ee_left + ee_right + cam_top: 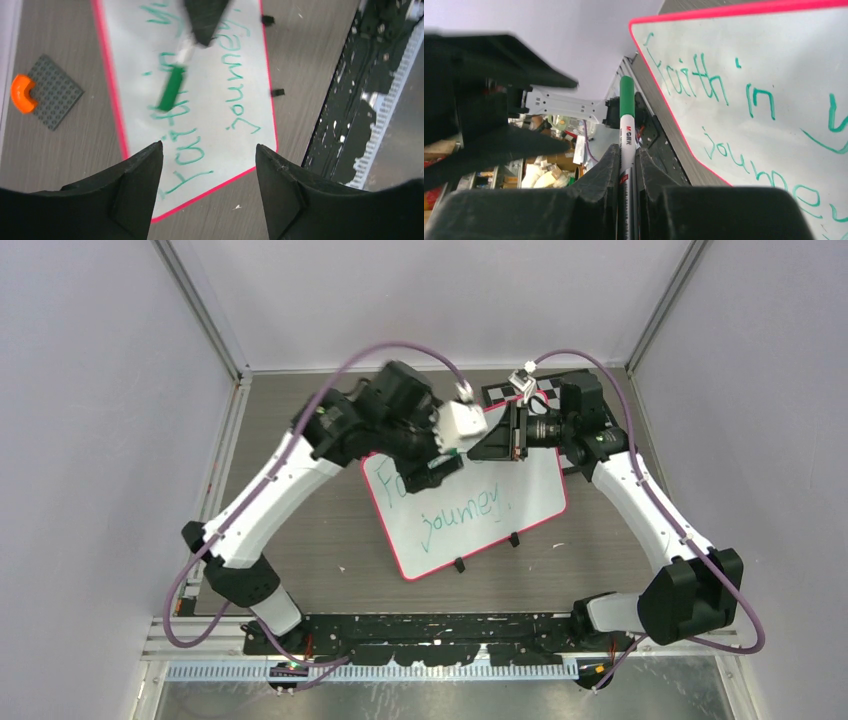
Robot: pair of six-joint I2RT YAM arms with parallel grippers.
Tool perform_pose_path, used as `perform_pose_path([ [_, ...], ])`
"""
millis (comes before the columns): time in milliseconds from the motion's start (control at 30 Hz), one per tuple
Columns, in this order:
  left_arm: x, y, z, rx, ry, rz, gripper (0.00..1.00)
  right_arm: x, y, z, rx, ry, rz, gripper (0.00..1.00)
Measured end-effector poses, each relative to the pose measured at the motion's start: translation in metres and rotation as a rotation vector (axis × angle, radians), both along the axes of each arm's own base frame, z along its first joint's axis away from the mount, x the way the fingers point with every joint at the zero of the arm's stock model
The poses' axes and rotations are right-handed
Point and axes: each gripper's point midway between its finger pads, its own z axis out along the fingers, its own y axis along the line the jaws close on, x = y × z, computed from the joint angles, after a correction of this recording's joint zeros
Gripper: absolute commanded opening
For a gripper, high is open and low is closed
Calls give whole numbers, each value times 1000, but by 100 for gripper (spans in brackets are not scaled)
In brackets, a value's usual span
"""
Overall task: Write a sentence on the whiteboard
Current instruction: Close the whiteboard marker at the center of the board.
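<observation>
Black wedge-shaped fingers of the left gripper stand wide apart with nothing between them. This gripper hangs over the whiteboard, which lies flat on the grey wood-grain worktop directly beneath its jaws.

Just past those fingertips and clear of them is the marker, with its green capped end pointing toward the left gripper. The right gripper is clamped tight on the marker's white barrel. The cap sticks out beyond its fingertips, above the board and not touching it.

The sentence is thin green handwriting in two lines. The line under the left gripper begins "Faith in", and its last word is partly covered. The other line, on the side toward the arm bases, reads "journey."

Two small black clips sit on the board's pink rim, on the edge nearest the bases.

Beyond the left gripper, off the far edge of the board, a grey studded plate lies on the worktop. An orange arch piece sits at the plate's corner.

Farthest back, behind the right gripper, a black-and-white checkered board shows only in part, near the whiteboard's far corner.
</observation>
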Motion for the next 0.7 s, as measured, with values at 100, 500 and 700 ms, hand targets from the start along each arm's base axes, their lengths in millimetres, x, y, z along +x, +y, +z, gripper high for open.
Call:
perform_pose_path([
  [100, 29, 32, 29, -158, 55, 126, 74, 4, 0, 13, 41, -18, 1, 0],
  [500, 2, 60, 47, -551, 284, 151, 74, -7, 11, 69, 244, -58, 92, 0],
  [700, -2, 44, 28, -601, 459, 137, 71, -32, 26, 90, 308, -68, 198, 0],
])
